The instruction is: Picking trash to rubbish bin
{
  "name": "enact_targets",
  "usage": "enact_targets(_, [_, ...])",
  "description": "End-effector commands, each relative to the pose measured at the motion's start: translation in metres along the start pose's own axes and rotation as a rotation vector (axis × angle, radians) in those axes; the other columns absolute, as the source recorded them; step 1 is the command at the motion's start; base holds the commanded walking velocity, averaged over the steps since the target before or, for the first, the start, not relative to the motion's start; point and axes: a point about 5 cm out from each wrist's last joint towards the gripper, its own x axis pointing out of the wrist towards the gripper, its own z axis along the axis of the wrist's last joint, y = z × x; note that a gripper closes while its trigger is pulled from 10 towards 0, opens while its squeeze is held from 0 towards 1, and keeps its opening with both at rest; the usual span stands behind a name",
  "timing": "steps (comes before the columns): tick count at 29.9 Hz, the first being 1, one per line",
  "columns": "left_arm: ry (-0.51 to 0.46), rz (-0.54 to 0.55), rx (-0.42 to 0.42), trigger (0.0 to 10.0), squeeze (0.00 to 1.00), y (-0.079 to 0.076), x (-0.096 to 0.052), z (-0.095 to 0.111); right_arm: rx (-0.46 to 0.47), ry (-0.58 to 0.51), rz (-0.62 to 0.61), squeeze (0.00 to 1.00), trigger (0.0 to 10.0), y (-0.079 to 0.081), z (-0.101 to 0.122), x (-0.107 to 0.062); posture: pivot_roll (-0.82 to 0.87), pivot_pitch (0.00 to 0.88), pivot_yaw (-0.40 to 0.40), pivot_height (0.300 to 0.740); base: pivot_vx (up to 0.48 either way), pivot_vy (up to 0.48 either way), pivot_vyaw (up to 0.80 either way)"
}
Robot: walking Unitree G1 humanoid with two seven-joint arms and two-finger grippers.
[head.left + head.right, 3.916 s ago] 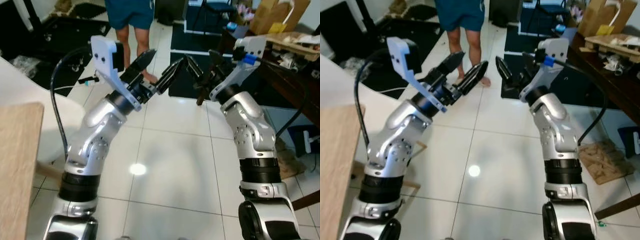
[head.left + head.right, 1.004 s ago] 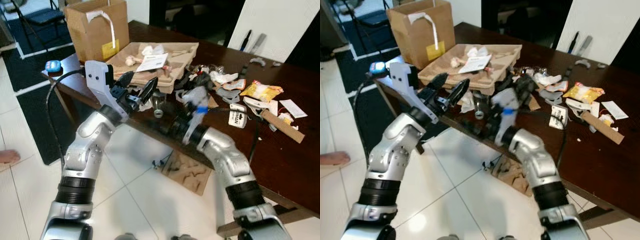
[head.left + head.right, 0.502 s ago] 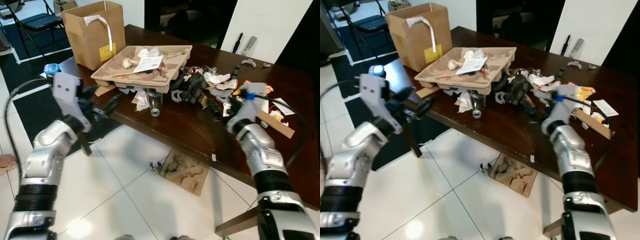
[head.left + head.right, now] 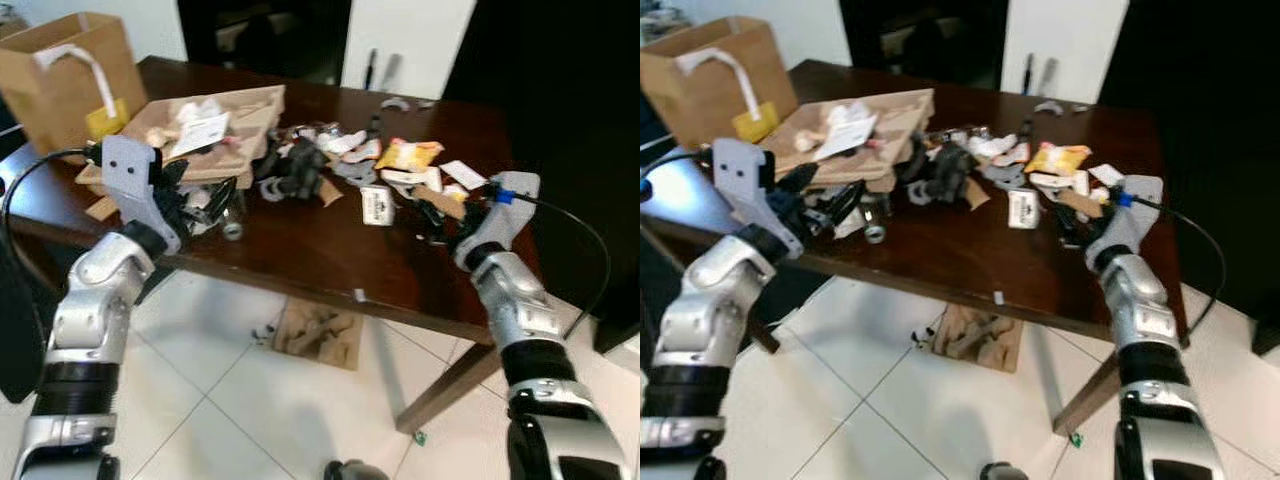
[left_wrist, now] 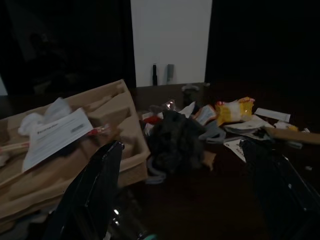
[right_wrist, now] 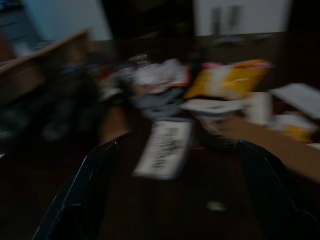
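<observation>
Trash litters a dark wooden table [image 4: 300, 255]: a yellow packet [image 4: 405, 153], a white label card [image 4: 377, 205], a dark crumpled lump [image 4: 295, 172], a cardboard strip [image 6: 270, 135] and a small bottle [image 4: 232, 224]. My left gripper [image 4: 828, 198] is open at the table's near left edge, beside the bottle and just in front of a cardboard tray [image 4: 215, 125] of paper scraps. My right gripper [image 4: 440, 225] is open over the table's right side, a little short of the label card [image 6: 164, 147] and the yellow packet [image 6: 230, 77]. Neither gripper holds anything.
A brown cardboard box [image 4: 65, 70] stands at the table's far left corner. A flat piece of cardboard [image 4: 315, 330] lies on the white tiled floor under the table. A table leg [image 4: 450, 385] slants down on the right. The background beyond the table is part dark, part white wall.
The camera has swung from open floor with a person standing there to the littered table, then further right along it. Both arms now reach over the table edge, fingers still apart.
</observation>
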Motion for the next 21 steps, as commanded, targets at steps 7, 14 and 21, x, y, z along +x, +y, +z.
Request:
enact_targets(7, [0.02, 0.015, 0.01, 10.0, 0.0, -0.003, 0.0, -0.008, -0.029, -0.006, 0.03, 0.0, 10.0, 0.008, -0.002, 0.003, 0.09, 0.104, -0.001, 0.74, 0.123, 0.0, 0.0])
enact_targets(14, [0.003, 0.001, 0.002, 10.0, 0.0, -0.009, 0.002, -0.007, -0.041, 0.007, 0.023, 0.0, 10.0, 0.009, -0.006, 0.004, 0.09, 0.102, -0.003, 0.74, 0.412, 0.0, 0.0])
enact_targets(21, [-0.004, -0.017, -0.001, 10.0, 0.0, -0.015, 0.006, -0.007, -0.045, 0.011, 0.018, 0.0, 10.0, 0.009, -0.008, 0.004, 0.09, 0.101, -0.003, 0.74, 0.48, 0.0, 0.0])
